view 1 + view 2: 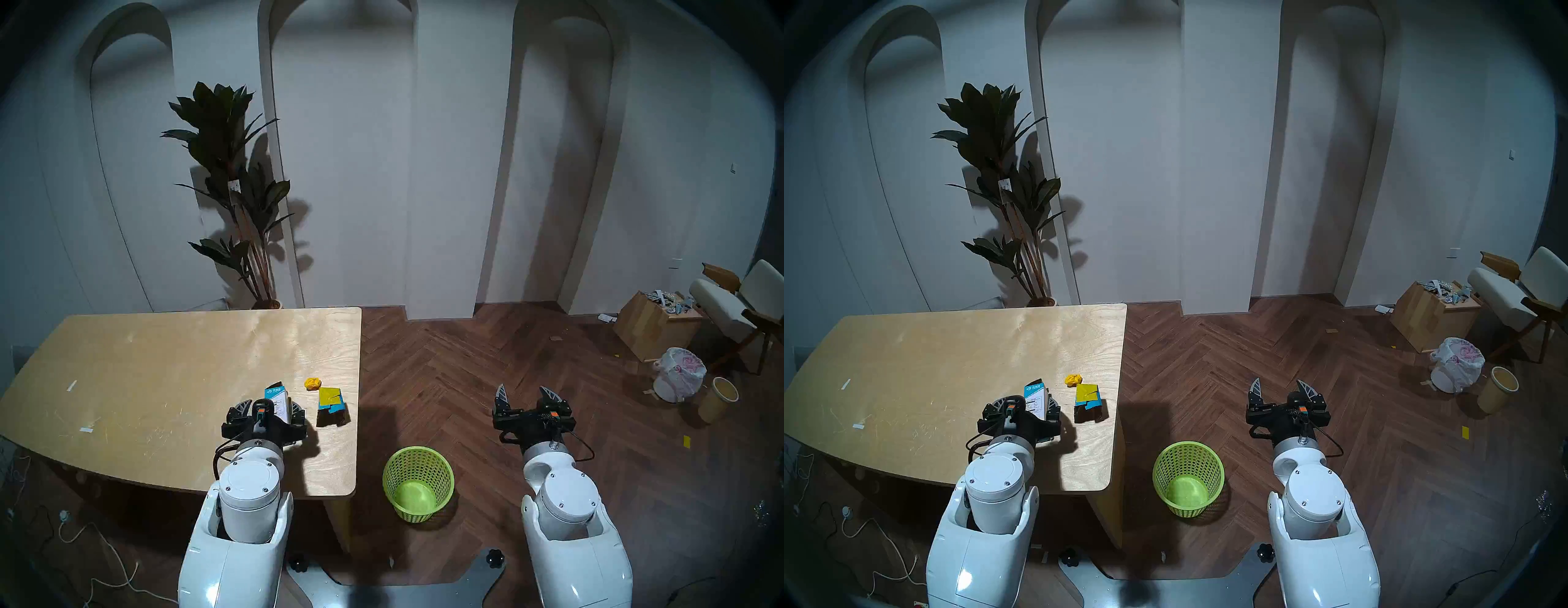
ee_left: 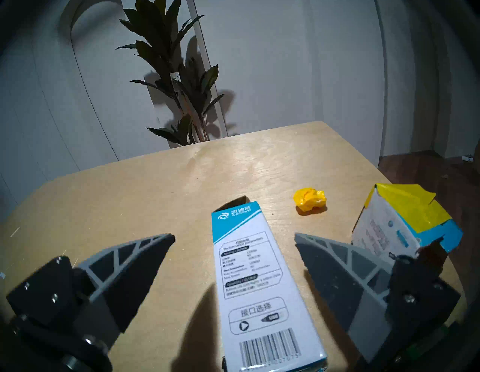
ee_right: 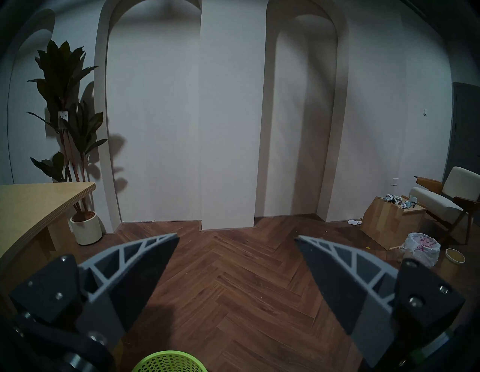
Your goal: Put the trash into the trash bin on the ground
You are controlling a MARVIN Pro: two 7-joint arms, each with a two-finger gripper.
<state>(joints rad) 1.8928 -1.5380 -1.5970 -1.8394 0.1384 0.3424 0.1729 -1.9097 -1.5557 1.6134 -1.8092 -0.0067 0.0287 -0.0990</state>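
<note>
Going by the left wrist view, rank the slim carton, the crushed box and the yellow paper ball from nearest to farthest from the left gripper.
1. slim blue-and-white carton: between the open fingers of the left gripper, untouched.
2. crushed yellow-and-blue box: just beyond the right finger, on its outer side.
3. crumpled yellow paper ball: farther up the table, ahead and to the right.

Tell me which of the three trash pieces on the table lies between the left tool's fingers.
The slim blue-and-white carton; the crumpled yellow paper ball and crushed yellow-and-blue box sit outside the open left tool.
</note>
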